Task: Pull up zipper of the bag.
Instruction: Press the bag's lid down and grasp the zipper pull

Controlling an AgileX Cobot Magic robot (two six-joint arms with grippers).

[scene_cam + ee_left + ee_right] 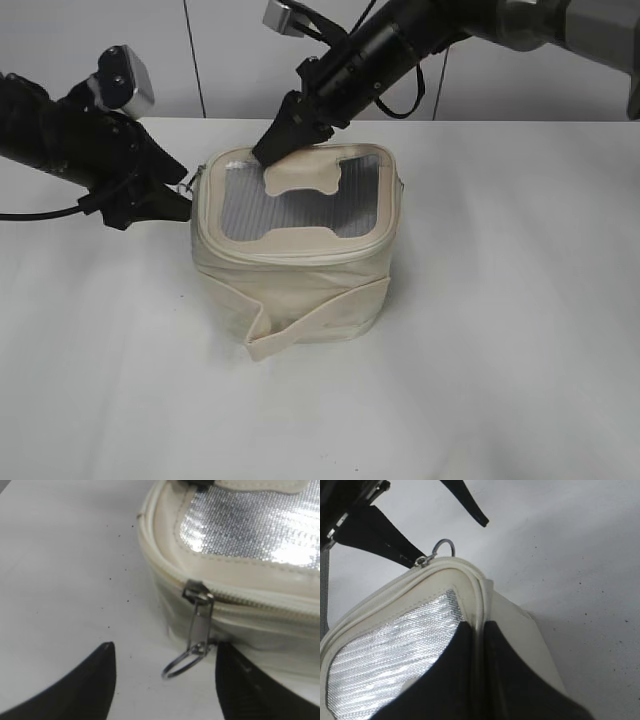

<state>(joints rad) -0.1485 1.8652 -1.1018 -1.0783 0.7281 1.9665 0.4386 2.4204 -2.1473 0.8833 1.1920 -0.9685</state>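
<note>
The cream boxy bag (300,270) stands mid-table, its lid's grey mesh panel (300,205) facing up and a loose strap band (320,320) round its front. The zipper (250,602) runs along the lid rim; its silver slider (195,590) sits at the bag's left corner with the ring pull (182,665) hanging. My left gripper (165,680) is open at that corner, the ring between its fingers, untouched. My right gripper (479,630) is shut on the bag's lid rim (477,600) at the far edge. The ring also shows in the right wrist view (444,545).
White table (500,350) all round the bag. Grey wall panels (230,50) stand behind. The left arm (60,130) reaches in from the left edge, the right arm (420,40) from the upper right.
</note>
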